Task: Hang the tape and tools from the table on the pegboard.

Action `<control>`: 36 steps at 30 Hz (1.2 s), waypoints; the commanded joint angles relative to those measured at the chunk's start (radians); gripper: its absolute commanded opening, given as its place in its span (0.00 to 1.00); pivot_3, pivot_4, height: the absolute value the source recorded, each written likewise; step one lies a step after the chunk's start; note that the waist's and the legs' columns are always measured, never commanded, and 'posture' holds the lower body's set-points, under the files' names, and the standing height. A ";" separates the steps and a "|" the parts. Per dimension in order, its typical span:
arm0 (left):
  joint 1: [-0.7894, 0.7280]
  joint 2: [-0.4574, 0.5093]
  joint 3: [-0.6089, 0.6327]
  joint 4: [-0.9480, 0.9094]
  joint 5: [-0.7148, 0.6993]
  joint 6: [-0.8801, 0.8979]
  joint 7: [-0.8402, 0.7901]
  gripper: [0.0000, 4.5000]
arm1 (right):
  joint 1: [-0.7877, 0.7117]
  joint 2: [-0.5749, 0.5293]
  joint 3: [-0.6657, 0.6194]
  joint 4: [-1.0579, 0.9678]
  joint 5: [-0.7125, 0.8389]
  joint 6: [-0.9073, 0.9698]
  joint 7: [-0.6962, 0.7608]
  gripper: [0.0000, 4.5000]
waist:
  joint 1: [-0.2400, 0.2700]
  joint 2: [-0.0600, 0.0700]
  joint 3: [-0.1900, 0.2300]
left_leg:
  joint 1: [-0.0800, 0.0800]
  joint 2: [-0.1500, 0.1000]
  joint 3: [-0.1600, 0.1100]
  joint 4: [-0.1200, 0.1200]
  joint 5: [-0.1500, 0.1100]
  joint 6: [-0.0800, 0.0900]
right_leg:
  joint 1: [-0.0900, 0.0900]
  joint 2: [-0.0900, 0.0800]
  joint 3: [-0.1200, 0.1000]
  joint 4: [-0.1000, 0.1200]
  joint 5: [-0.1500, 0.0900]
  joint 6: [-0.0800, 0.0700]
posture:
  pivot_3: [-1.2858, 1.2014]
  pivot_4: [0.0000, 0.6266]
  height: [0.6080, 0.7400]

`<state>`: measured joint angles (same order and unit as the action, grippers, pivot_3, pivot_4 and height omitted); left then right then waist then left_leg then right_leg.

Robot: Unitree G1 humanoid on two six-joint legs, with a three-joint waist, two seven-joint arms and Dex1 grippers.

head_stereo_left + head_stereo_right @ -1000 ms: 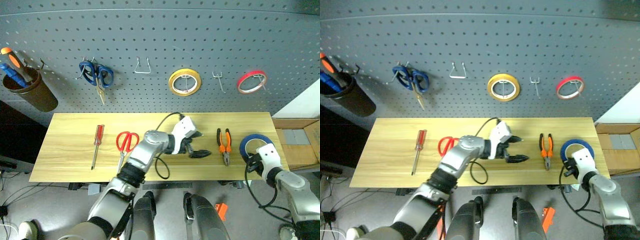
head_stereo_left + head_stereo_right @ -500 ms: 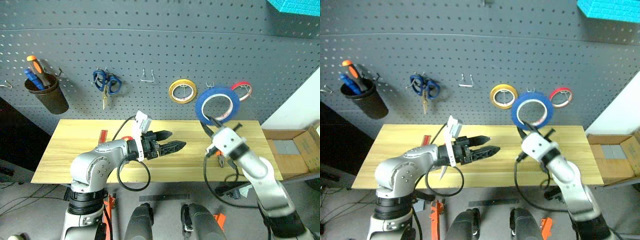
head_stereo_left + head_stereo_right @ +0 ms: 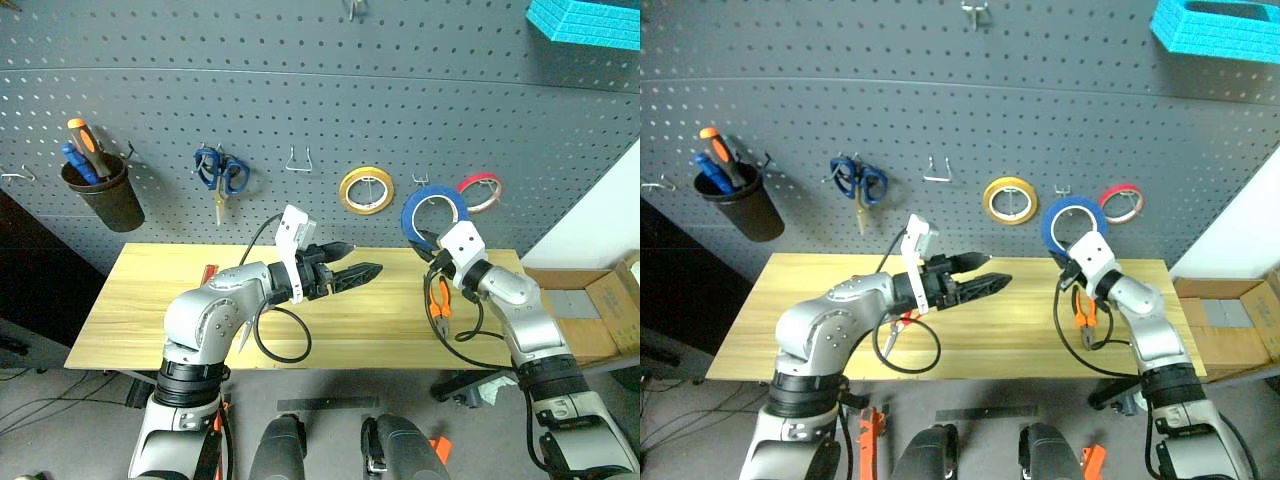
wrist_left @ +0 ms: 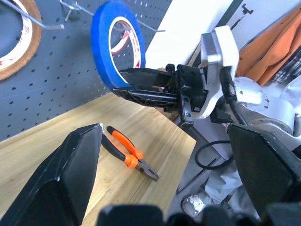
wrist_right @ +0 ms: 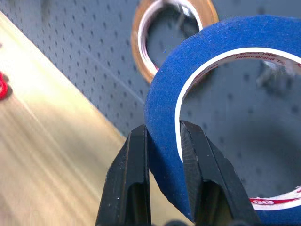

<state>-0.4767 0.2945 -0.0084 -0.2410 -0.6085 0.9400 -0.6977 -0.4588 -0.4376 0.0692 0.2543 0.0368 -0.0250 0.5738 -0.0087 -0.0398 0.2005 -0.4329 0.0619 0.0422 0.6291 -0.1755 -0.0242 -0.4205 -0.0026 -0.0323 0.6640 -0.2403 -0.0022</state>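
My right gripper (image 3: 427, 241) is shut on the lower rim of the blue tape (image 3: 430, 212). It holds the tape upright close to the dark pegboard (image 3: 300, 90), between the yellow ring and the red ring. In the right wrist view the two fingers (image 5: 134, 179) pinch the tape's band (image 5: 164, 108). The orange-handled pliers (image 3: 438, 298) lie on the table (image 3: 380, 335) under that arm. My left gripper (image 3: 358, 272) hovers open and empty over the table's middle, pointing at the tape. The red scissors (image 3: 901, 322) are mostly hidden behind my left forearm.
On the pegboard hang blue-handled scissors (image 3: 220, 172), an empty wire hook (image 3: 297, 159), a yellow ring (image 3: 365, 190), a small hook (image 3: 419, 182) and a red ring (image 3: 480, 190). A cup of screwdrivers (image 3: 97, 190) hangs at left. A red screwdriver (image 3: 209, 271) lies on the table.
My right gripper has lifted the blue tape off the table's right end and carried it up to the pegboard. My left gripper has risen a little. The head view has tilted upward.
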 commanded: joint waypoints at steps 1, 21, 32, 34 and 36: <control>-0.003 -0.002 -0.018 -0.019 -0.002 -0.032 0.006 1.00 | -0.043 -0.001 -0.031 -0.011 0.039 0.012 0.025 0.08 | 0.000 0.001 -0.001 | 0.000 0.000 0.000 0.000 0.000 -0.001 | 0.000 0.001 0.000 0.001 0.000 0.000 | 0.52 0.17 1.00; 0.172 0.056 -0.165 -0.078 0.079 -0.136 0.004 1.00 | 0.478 0.071 -0.097 -0.500 0.113 0.695 -0.178 0.98 | 0.020 0.006 0.000 | 0.002 0.002 -0.002 0.000 0.000 -0.001 | 0.000 -0.004 0.003 0.002 -0.001 -0.004 | 0.53 0.36 1.00; 0.236 0.062 -0.192 -0.114 0.105 -0.142 0.048 1.00 | 0.091 0.201 -0.278 -0.293 0.189 1.128 -0.360 0.98 | 0.008 0.017 0.070 | 0.010 0.000 -0.010 -0.001 -0.001 -0.003 | 0.000 -0.003 0.013 -0.001 0.000 -0.013 | 0.53 0.53 1.00; 0.246 0.061 -0.181 -0.131 0.098 -0.131 0.059 1.00 | 0.032 0.175 -0.286 -0.206 0.167 1.118 -0.378 0.98 | 0.009 0.019 0.078 | 0.009 0.000 -0.007 0.000 0.002 0.002 | -0.001 -0.003 0.016 -0.001 0.000 -0.013 | 0.53 0.55 1.00; 0.255 0.065 -0.174 -0.151 0.090 -0.120 0.067 1.00 | 0.002 0.135 -0.257 -0.152 0.148 1.091 -0.369 0.98 | 0.010 0.018 0.087 | 0.006 -0.002 -0.005 0.000 0.004 0.005 | -0.002 -0.003 0.019 0.000 0.003 -0.009 | 0.53 0.57 1.00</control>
<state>-0.2257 0.3572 -0.1898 -0.3318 -0.5041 0.8213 -0.6382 -0.4384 -0.2751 -0.1804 0.0861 0.2016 1.0831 0.2068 0.0008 -0.0213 0.2871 -0.4285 0.0593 0.0383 0.6287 -0.1718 -0.0194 -0.4237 -0.0053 -0.0111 0.6638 -0.2372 -0.0100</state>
